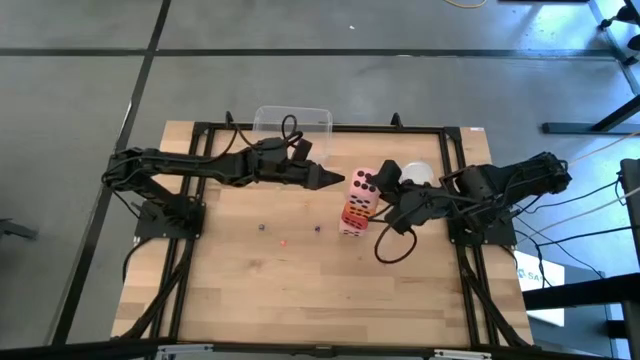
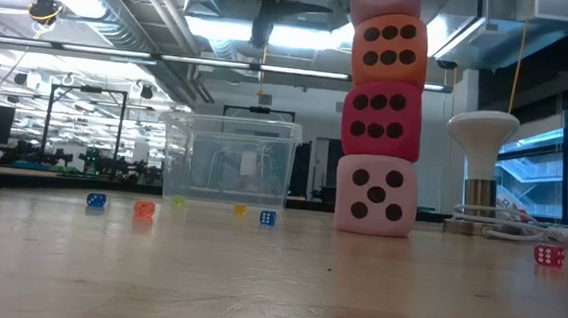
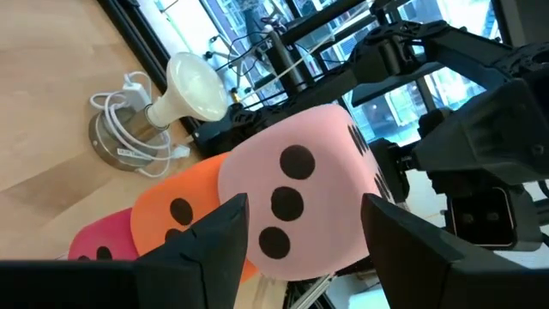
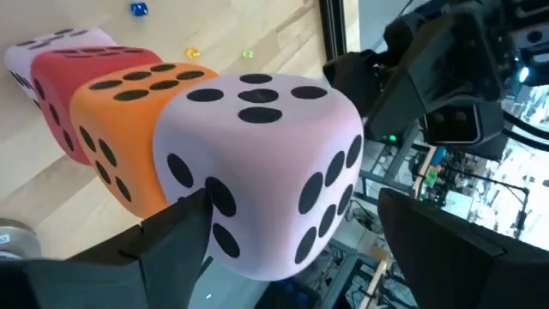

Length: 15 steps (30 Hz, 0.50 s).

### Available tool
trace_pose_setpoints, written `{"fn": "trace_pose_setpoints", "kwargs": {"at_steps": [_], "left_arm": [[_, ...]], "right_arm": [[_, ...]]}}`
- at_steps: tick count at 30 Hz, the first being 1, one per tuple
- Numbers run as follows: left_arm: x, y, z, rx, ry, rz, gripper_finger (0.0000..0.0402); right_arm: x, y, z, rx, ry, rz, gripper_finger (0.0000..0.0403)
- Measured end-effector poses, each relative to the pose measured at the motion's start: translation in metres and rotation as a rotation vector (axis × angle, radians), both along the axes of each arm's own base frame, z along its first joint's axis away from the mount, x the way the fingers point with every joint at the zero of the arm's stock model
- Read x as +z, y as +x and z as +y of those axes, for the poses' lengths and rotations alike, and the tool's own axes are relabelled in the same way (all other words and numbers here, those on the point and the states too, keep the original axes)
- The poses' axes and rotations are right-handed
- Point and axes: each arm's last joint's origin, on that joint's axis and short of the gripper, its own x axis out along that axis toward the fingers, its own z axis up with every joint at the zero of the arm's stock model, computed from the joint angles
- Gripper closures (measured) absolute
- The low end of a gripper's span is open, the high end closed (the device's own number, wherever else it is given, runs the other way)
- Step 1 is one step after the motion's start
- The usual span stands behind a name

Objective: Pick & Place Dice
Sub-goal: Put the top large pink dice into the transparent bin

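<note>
Clear plastic forms the tub (image 2: 229,161) at the far edge of the wooden table (image 1: 300,290); we see nothing inside it. Near the right side we see four soft cubes in one upright stack of dice (image 2: 381,106), the pink top die (image 4: 257,167) highest. Our left gripper (image 3: 300,245) and right gripper (image 4: 292,232) both have their jaws apart beside this top die.

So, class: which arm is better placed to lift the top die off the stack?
Probably right: the right gripper, open wider, is just short of the top die; the left gripper, also open, seems to stop just short of it.
</note>
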Motion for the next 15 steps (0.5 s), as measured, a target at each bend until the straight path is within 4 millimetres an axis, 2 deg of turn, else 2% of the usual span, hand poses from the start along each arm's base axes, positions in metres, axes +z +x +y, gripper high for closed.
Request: {"fn": "trace_pose_setpoints", "kwargs": {"at_steps": [15], "left_arm": [[-0.0016, 0.0044, -0.0045, -0.017, -0.006, -0.016, 0.0185]], "right_arm": [[-0.001, 0.0023, -0.0054, 0.017, 0.053, 0.021, 0.0074]]}}
